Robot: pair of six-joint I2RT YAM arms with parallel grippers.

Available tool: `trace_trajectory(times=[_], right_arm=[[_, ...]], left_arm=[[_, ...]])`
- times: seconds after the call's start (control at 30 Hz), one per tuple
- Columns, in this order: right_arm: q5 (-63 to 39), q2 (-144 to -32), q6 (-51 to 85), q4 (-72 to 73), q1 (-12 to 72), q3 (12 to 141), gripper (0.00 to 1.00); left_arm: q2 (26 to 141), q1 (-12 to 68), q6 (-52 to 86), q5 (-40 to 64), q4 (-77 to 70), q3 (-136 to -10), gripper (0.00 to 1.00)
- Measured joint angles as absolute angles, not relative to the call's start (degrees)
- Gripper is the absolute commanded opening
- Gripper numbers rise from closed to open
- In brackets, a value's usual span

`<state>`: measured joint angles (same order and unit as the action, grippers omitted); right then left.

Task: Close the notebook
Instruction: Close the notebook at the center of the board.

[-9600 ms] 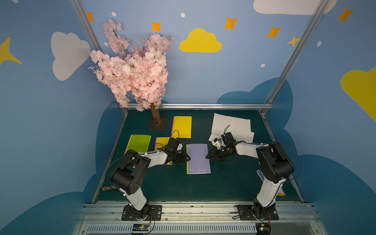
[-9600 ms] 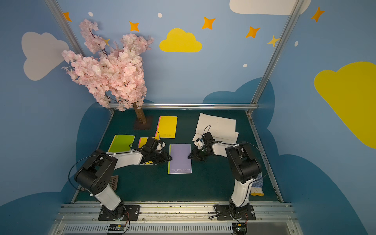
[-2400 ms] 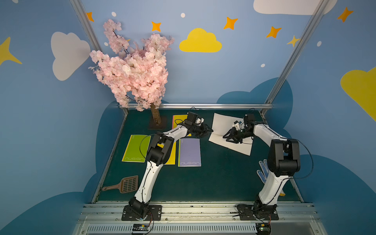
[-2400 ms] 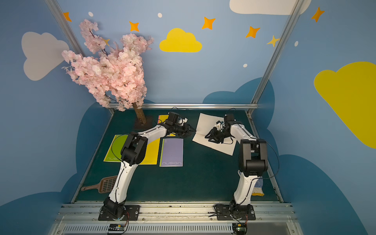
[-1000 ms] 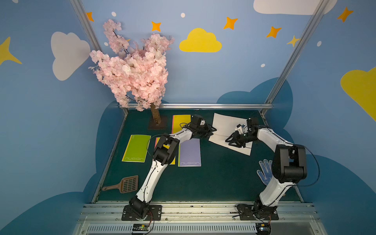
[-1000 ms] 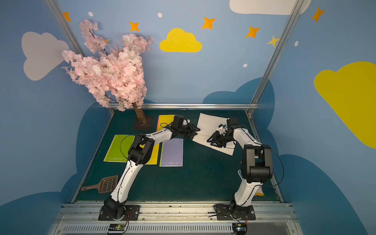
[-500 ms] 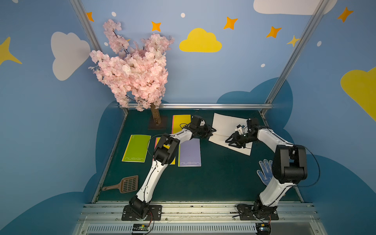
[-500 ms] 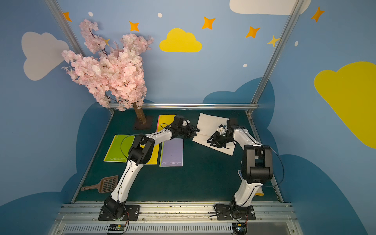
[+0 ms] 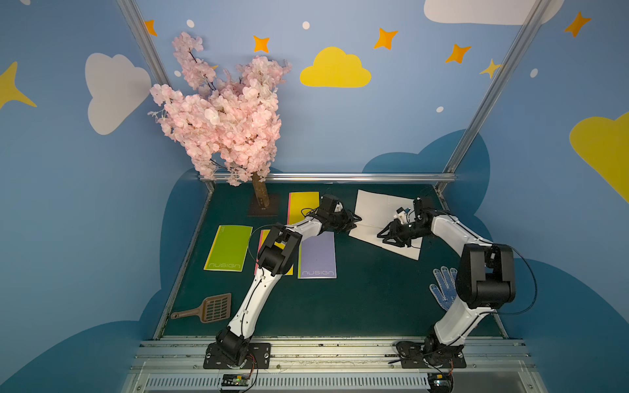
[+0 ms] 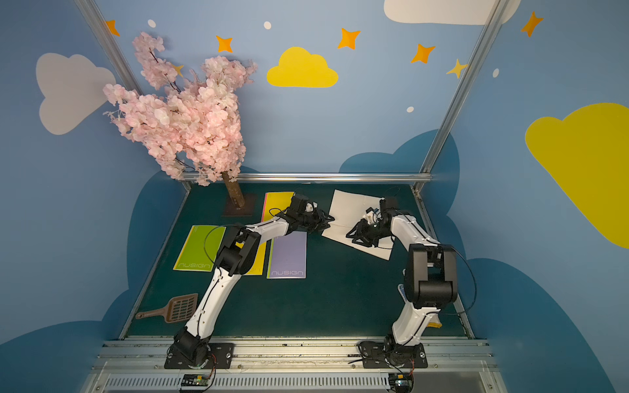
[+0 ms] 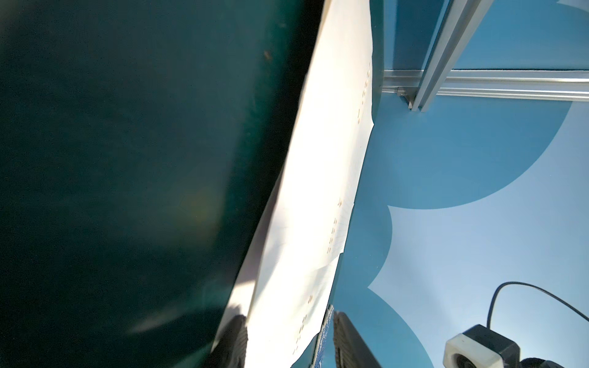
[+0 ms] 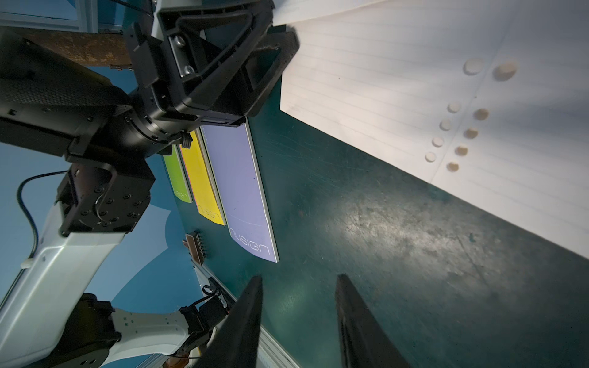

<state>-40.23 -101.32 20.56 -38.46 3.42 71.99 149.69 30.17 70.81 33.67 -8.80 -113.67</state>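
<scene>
Newbie: status on the left claw (image 9: 354, 223) rn?

Mod: about half open, jaws straddling the left page edge of the open notebook (image 9: 377, 209), not pinched shut on it afaict. Couple secs back it was short of that edge, so it's reached in. Last sec, slow movement, jaws closing. Right claw (image 9: 381, 238) is part open, empty, by the notebook's near edge. Notebook's at the table's (image 9: 357, 306) far right corner, lying open, so imo the flip hasn't started.

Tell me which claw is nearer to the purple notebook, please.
Left. The left claw is just past the far corner of the purple notebook, at the edge of the open white notebook. The right claw is farther off, above that white notebook's pages.
</scene>
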Motion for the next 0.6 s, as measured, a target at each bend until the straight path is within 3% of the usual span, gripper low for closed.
trace_trajectory(times=[0.3, 0.6], right_arm=[[-40.6, -101.3, 20.7, -38.3, 3.5, 70.8, 0.41], [-41.0, -101.3, 20.7, -38.1, 3.6, 70.7, 0.4]], left_arm=[[151.5, 30.2, 73.2, 33.6, -12.1, -114.7, 0.38], [152.2, 30.2, 73.5, 33.3, -12.9, -114.8, 0.24]])
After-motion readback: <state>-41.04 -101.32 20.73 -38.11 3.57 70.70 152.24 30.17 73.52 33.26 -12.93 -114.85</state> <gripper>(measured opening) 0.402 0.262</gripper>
